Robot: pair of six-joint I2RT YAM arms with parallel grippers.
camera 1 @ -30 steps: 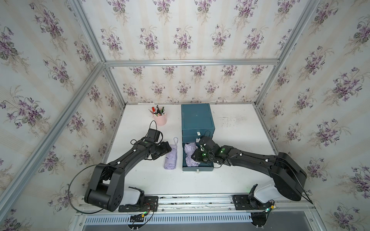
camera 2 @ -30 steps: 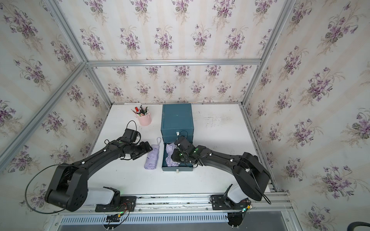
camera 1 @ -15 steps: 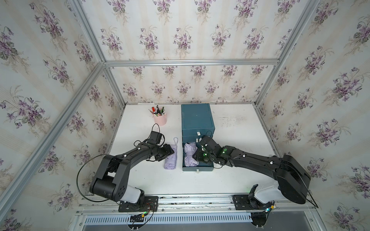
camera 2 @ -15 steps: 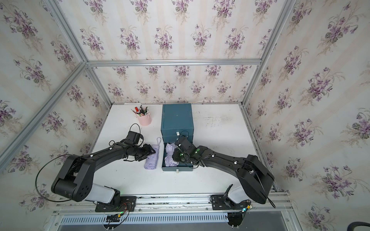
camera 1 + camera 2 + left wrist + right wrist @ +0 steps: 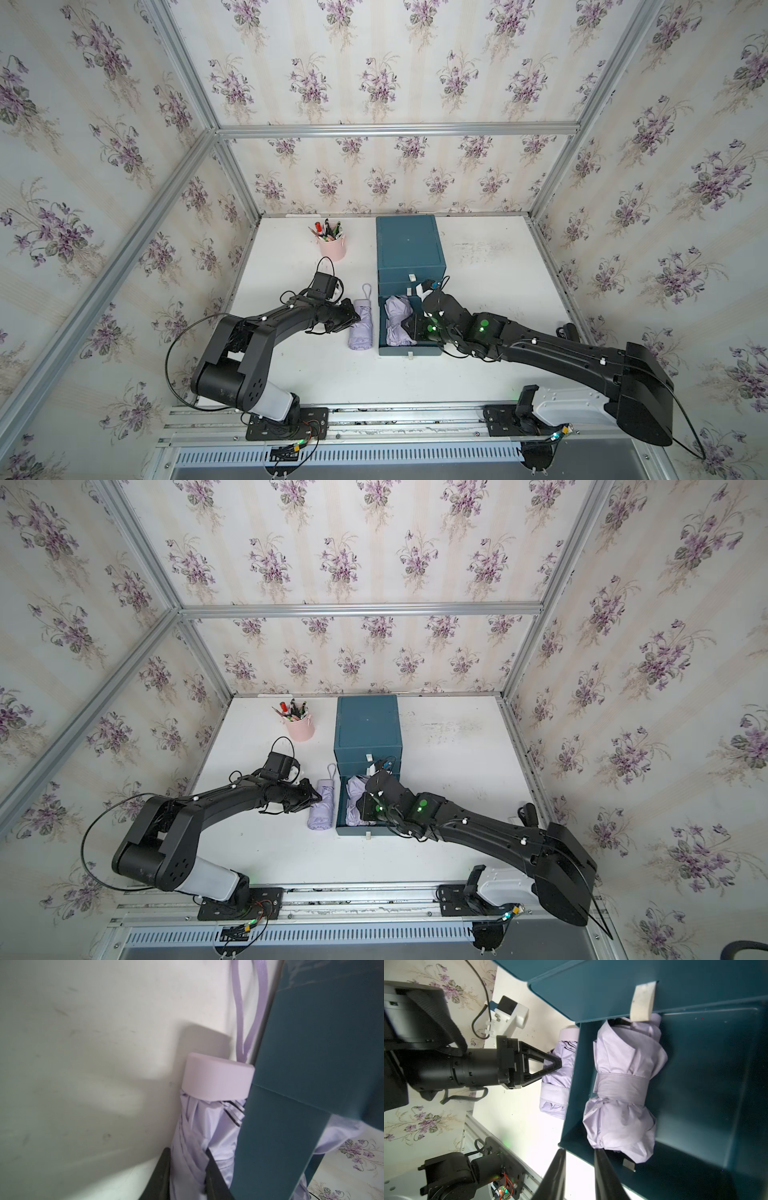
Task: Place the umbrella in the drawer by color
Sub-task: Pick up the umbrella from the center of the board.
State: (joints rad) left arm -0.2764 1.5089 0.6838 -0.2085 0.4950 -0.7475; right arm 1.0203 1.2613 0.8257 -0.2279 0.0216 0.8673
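L gripper (image 5: 559, 1064) pinched shut on lilac folded umbrella (image 5: 360, 328), which lies on desk (image 5: 490, 291) just beside open drawer (image 5: 409, 351), outside its wall. 2nd lilac umbrella (image 5: 623, 1088) inside drawer. R gripper (image 5: 579, 1153) over drawer front, jaws partly apart, empty.

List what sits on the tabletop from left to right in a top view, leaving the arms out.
Pink pen cup → loose lilac umbrella → second lilac umbrella, lying inside the open drawer.
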